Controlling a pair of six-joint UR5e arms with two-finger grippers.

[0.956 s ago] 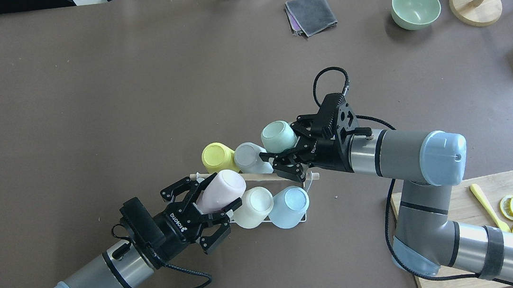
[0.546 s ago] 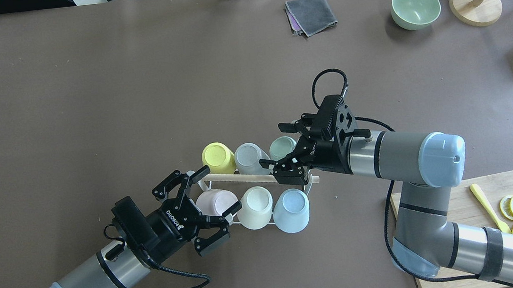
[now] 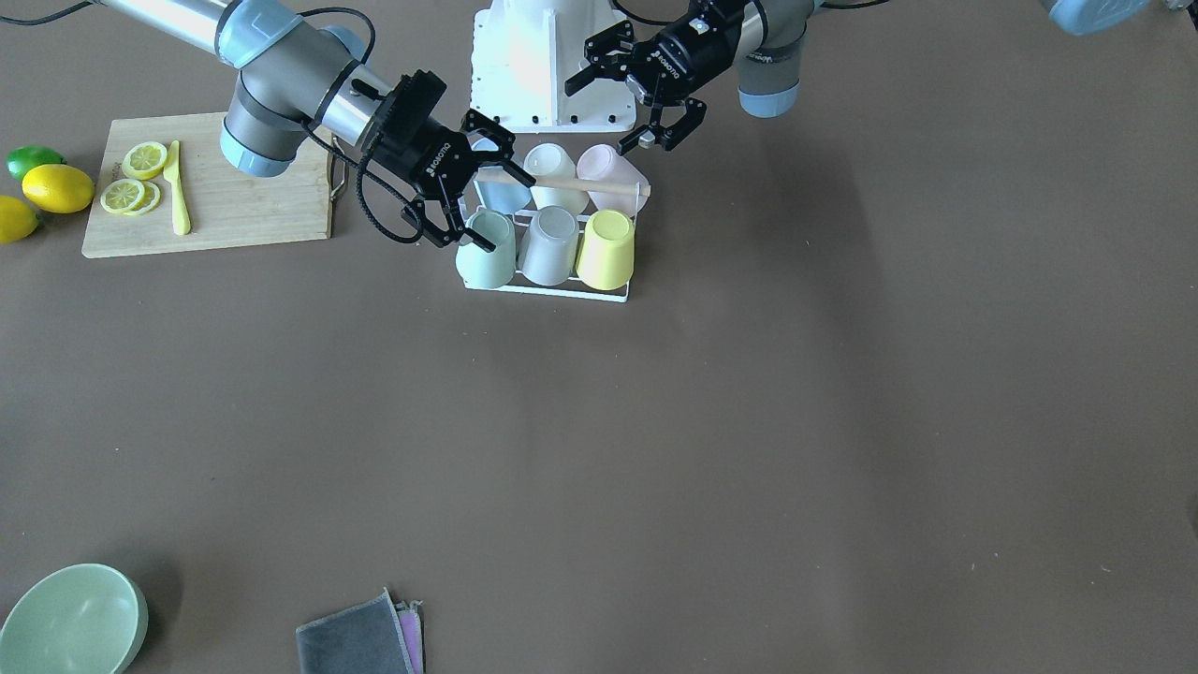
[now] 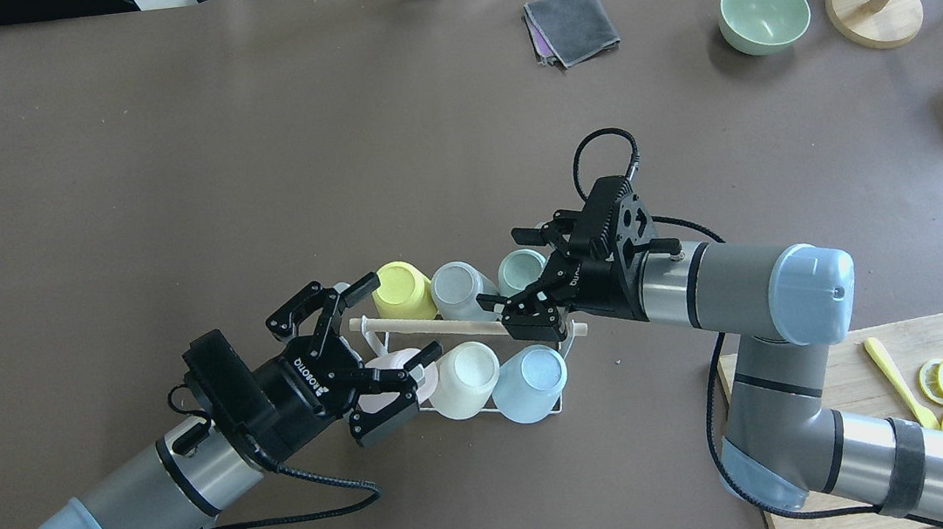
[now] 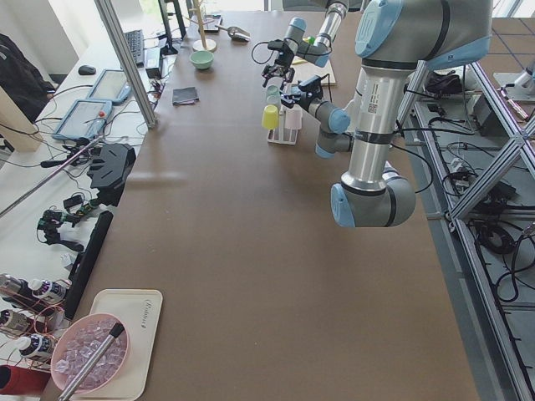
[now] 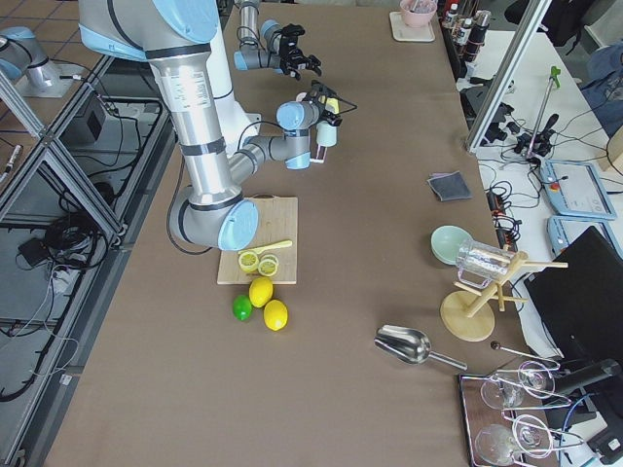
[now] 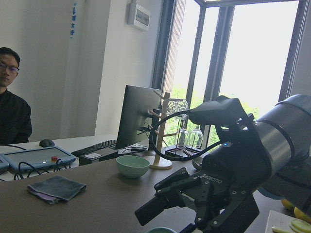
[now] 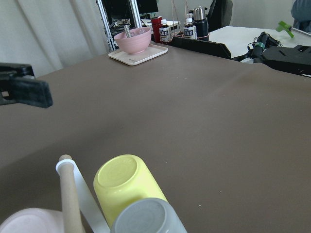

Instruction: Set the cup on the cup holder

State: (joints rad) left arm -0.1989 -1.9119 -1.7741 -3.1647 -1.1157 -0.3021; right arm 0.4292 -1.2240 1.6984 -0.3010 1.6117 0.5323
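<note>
White wire cup holder (image 3: pixel 552 292), wooden rod (image 4: pixel 452 325), six smooth inverted cups (image 4: pixel 400 289), left and right jaws apart

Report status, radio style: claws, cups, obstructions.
Left claw open, right claw open. Six cups upside down on cup holder. Right claw hangs at mint cup; no obstruction seen.

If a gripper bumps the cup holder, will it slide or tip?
Likely slides: the cup holder is thin wire, probably light, on a smooth table. Six upturned cups load its pegs, so a knock at the wooden rod might tip it.
</note>
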